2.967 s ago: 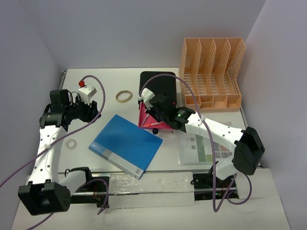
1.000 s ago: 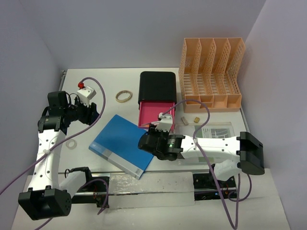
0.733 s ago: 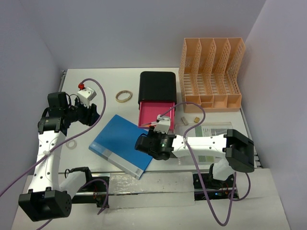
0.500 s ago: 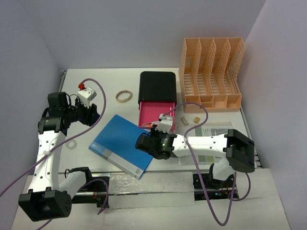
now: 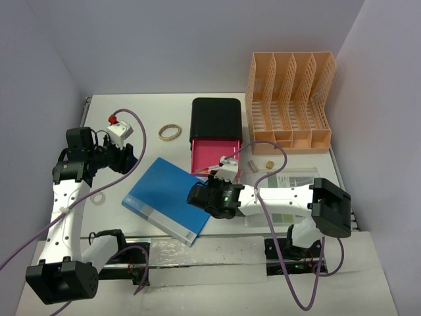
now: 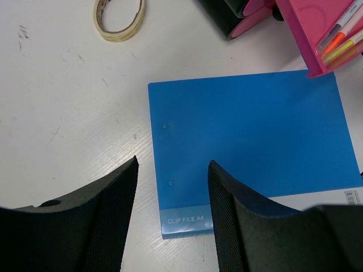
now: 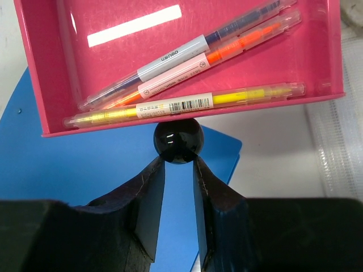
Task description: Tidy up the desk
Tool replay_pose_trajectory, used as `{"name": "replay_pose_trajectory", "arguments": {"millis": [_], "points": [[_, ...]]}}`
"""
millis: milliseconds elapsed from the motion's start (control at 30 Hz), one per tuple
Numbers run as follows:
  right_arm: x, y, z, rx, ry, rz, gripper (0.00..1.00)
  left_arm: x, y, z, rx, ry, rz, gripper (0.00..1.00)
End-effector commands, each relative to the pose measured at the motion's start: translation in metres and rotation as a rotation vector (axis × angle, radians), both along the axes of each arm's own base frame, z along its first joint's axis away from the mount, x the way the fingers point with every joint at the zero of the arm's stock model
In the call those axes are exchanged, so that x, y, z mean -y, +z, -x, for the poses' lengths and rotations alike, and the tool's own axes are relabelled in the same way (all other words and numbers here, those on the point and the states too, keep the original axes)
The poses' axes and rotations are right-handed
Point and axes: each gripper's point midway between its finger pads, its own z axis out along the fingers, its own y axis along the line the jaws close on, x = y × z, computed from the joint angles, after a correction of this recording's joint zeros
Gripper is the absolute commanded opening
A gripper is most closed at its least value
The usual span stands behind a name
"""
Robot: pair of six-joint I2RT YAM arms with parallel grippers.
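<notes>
Now right gripper (image 7: 178, 162) part open at black knob (image 7: 178, 140), pink drawer (image 7: 238, 76) partly out of frame; left gripper (image 6: 173, 164) agape

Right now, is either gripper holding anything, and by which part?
The right gripper is at the pink plastic drawer's round black knob but not gripping it; the left gripper holds nothing.

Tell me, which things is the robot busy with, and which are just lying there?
Busy with: right gripper, part open at the black knob of the pink drawer; three pens inside.
Lying on the desk: blue folder, tape roll, orange rack.
</notes>
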Motion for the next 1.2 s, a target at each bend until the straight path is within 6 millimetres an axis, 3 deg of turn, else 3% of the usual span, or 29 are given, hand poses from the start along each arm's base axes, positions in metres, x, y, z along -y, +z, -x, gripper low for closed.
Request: {"name": "replay_pose_trajectory", "arguments": {"millis": [0,233,467,1167], "points": [[0.009,0.035,-0.022,0.143,-0.067,-0.03,0.34,0.003,0.006,-0.002,0.035,-0.029,0.013,0.59],[0.01,0.053,-0.028,0.187,-0.065,-0.037,0.33,0.005,0.007,-0.001,0.034,-0.035,0.016,0.59],[0.013,0.056,-0.037,0.194,-0.062,-0.048,0.33,0.005,0.01,0.0,0.04,-0.036,0.016,0.59],[0.01,0.064,-0.116,0.199,-0.029,-0.013,0.33,0.003,-0.002,-0.005,0.014,-0.037,0.008,0.59]]}}
